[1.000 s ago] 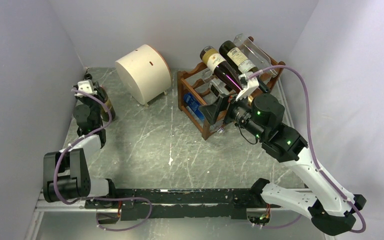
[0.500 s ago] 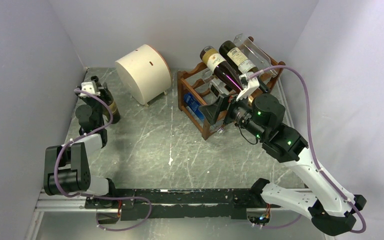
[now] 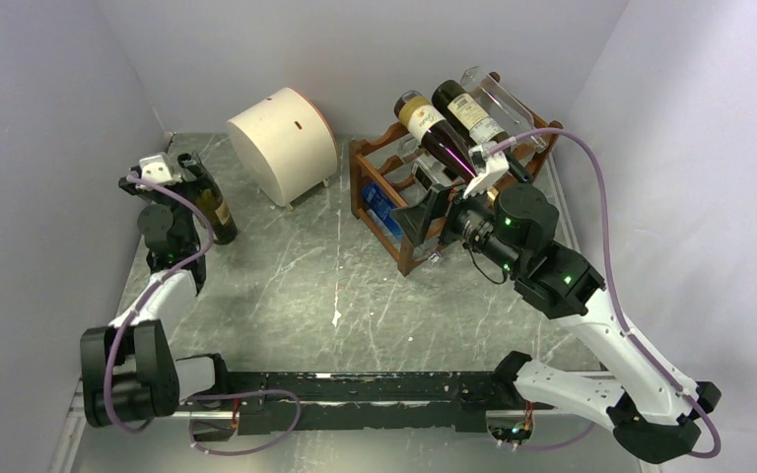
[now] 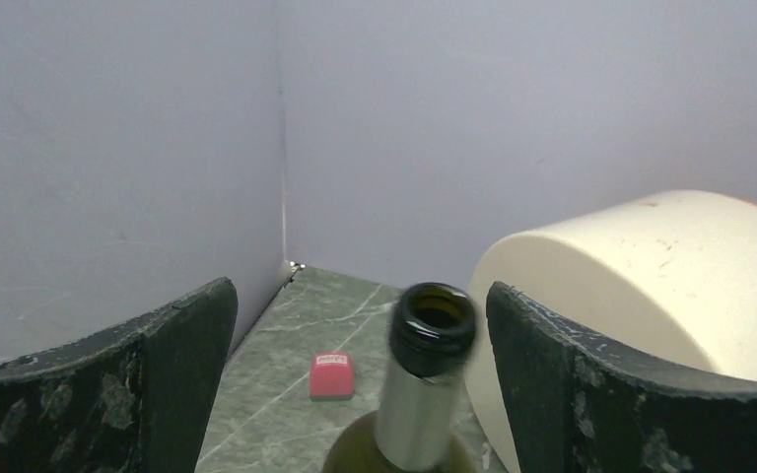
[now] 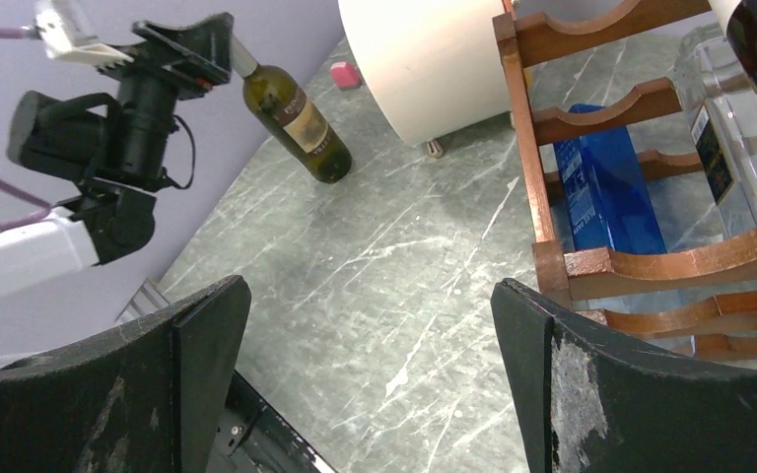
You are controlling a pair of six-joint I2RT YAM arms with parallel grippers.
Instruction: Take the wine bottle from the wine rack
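**The wine bottle off the rack, between the left jaws**

The table, grey-green and veined, carries everything shown. The right arm reaches from the near right corner toward the near end of the rack. The left arm runs up along the left wall. A cream drum lies on its side at the rear, between the wine bottle and the rack. The rack, reddish-brown wood with scalloped rails, stands at the rear right. Two dark bottles lie side by side on its top tier, with a clear bottle just beside them on the right. A blue bottle lies in a lower tier.

The wine bottle, dark green with a paper label, stands on its base near the left wall. It is close to the drum and well apart from the rack, and its mouth is uncorked. The left jaws are apart, with one of the fingers on either side of the neck. In the left wrist view neither finger touches the glass, and the neck sits nearer the right-hand one.

The right jaws are also apart, their fingers spread wide with nothing between them, and they hang over the table just in front of the rack.

A small red block lies on the table in the rear left corner, beyond the wine bottle
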